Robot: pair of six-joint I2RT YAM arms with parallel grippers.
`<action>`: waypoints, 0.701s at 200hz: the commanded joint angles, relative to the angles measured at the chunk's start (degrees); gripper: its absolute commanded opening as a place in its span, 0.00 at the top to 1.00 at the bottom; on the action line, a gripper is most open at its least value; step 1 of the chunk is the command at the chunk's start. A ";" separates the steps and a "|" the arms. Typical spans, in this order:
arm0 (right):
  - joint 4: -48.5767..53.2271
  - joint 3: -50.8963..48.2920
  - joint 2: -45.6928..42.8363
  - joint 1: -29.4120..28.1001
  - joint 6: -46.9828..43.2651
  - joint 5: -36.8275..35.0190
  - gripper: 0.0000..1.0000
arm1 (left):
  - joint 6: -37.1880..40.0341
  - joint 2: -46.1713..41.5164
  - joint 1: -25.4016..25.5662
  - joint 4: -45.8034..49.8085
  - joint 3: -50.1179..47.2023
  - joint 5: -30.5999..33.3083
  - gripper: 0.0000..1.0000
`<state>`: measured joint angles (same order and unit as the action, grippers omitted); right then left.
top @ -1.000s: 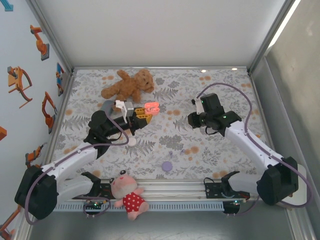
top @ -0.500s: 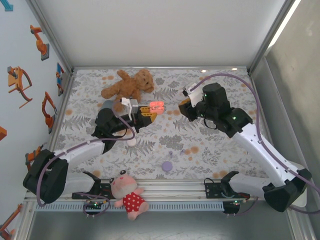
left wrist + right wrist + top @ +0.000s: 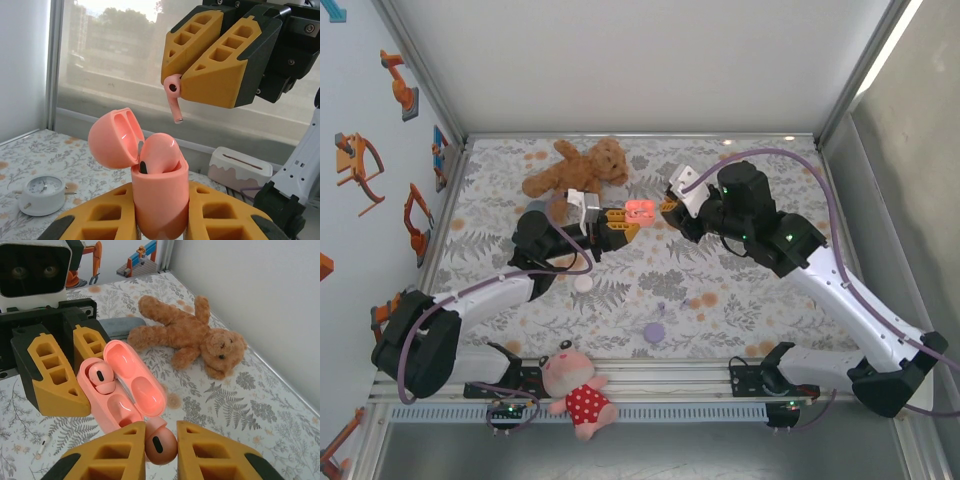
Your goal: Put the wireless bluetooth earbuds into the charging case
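From above, the left gripper (image 3: 620, 222) and right gripper (image 3: 670, 207) meet over the far middle of the flowered cloth (image 3: 750, 290), just near of the brown teddy bear (image 3: 578, 170). The charging case (image 3: 638, 210) is a pink glow between them, and at that range the buds are too small to make out.

The left wrist view gives the side profile. The charging case stands upright, pinched between the left gripper's yellow fingers (image 3: 100, 220), with its mouth up and its lid (image 3: 115, 137) swung back to the left. A seated earbud (image 3: 159, 150) fills one well. Above it, the right gripper's fingers (image 3: 220, 70) are pressed on the head of the pink earbud (image 3: 173, 95) — its stem hangs out below them, long axis close to vertical, tip down toward the open mouth and clear of it.

The right wrist view looks into the case instead. The seated earbud (image 3: 100, 375) sits in the well farther from the right gripper (image 3: 161, 440), and the closer well (image 3: 119, 407) is bare. The pink earbud shows as a rounded head clamped between the fingertips.

On the cloth nearer the arms' bases lie a small white dial (image 3: 584, 283), a purple rounded case (image 3: 654, 332) and — at the near edge — a pink doll (image 3: 578, 385).
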<state>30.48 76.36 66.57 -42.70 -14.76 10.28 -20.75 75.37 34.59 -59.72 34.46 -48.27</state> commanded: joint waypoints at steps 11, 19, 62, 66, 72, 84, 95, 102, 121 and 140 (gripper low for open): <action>-2.40 2.21 0.56 -0.87 -3.58 -0.50 0.82 | -1.57 0.39 0.35 -3.36 1.71 -2.51 1.00; -2.52 2.37 0.71 -1.05 -3.80 -0.53 0.82 | -1.57 0.43 0.40 -3.38 1.74 -2.64 1.00; -3.15 2.88 1.51 -1.81 -4.83 -0.70 0.82 | -1.70 0.67 0.40 -3.64 2.01 -3.40 1.00; -3.15 2.92 1.62 -1.94 -4.91 -0.70 0.82 | -1.70 0.72 0.43 -3.65 1.96 -3.47 1.00; -3.13 3.05 1.79 -1.99 -5.08 -0.70 0.82 | -1.74 0.68 0.47 -3.65 2.06 -3.45 1.00; -3.06 3.27 2.15 -2.13 -5.27 -0.79 0.82 | -1.65 0.60 0.44 -3.60 2.02 -3.43 1.00; -2.98 3.27 2.41 -2.19 -5.37 -0.79 0.82 | -1.59 0.59 0.52 -3.61 1.99 -3.43 1.00; -2.97 3.21 2.54 -2.25 -5.31 -0.79 0.82 | -1.66 0.61 0.42 -3.62 1.97 -3.43 1.00; -2.88 2.88 2.77 -2.37 -5.30 -0.88 0.82 | -1.66 0.67 0.51 -3.60 1.94 -3.41 1.00; -2.57 2.67 2.78 -2.43 -5.27 -0.97 0.82 | -1.55 0.48 0.49 -3.53 1.99 -3.31 1.00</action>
<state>28.84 77.76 69.30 -44.56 -19.33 10.00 -21.82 75.90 34.85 -60.88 34.79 -50.61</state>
